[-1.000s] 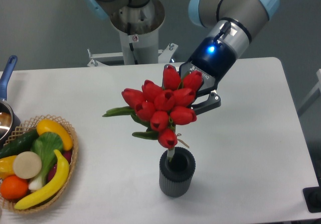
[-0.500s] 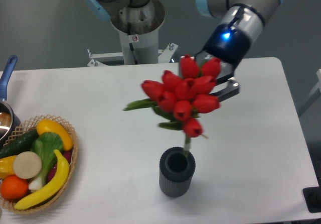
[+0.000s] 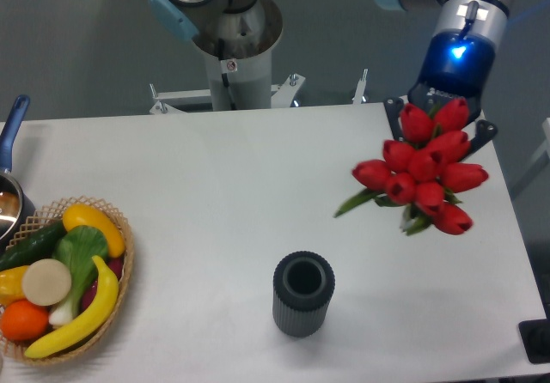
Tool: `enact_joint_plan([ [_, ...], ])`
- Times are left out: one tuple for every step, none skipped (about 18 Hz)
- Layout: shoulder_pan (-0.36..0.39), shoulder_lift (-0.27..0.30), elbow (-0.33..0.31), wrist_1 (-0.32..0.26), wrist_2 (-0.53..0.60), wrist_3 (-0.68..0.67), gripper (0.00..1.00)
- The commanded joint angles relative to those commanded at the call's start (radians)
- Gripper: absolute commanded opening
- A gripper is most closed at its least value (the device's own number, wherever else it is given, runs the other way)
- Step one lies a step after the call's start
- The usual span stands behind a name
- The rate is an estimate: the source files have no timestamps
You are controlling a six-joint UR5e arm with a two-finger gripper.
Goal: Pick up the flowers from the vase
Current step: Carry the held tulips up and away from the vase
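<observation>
claw (image 3: 438, 130) grips flowers (image 3: 423, 170) in air, fingertips hidden behind buds; vase (image 3: 302, 294) well apart, upright.

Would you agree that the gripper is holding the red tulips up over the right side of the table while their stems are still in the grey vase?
Not quite. The camera view shows the vase empty, its round mouth open, standing apart from the bunch. The gripper does hold the flowers up over the right side of the table, clear of the vase.

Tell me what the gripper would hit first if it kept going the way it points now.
The gripper points down toward the table, shut on the flowers. Going on, the flowers would probably meet the bare table first; depth is uncertain.
</observation>
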Motion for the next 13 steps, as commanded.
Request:
enact_joint_plan([
  [-0.003, 0.005, -0.014, -0.005, 0.054, 0.002, 0.15],
  [-0.005, 0.008, -0.025, -0.006, 0.098, 0.003, 0.15],
  [-0.006, 0.008, -0.029, -0.008, 0.135, 0.003, 0.15],
  [-0.011, 0.011, -0.037, -0.009, 0.178, 0.003, 0.15],
  [-0.02, 0.017, -0.049, -0.009, 0.226, 0.003, 0.15],
  [-0.037, 0.017, -0.054, -0.009, 0.27, 0.003, 0.15],
  [-0.054, 0.017, -0.066, -0.012, 0.316, 0.003, 0.15],
  [-0.067, 0.015, -0.075, -0.02, 0.356, 0.003, 0.15],
  [-0.081, 0.015, -0.083, -0.029, 0.391, 0.005, 0.15],
  [-0.09, 0.015, -0.092, -0.038, 0.427, 0.014, 0.15],
  [-0.101, 0.017, -0.095, -0.054, 0.459, 0.023, 0.15],
  [-0.118, 0.017, -0.098, -0.078, 0.493, 0.034, 0.15],
  [-0.129, 0.017, -0.097, -0.103, 0.529, 0.05, 0.15],
])
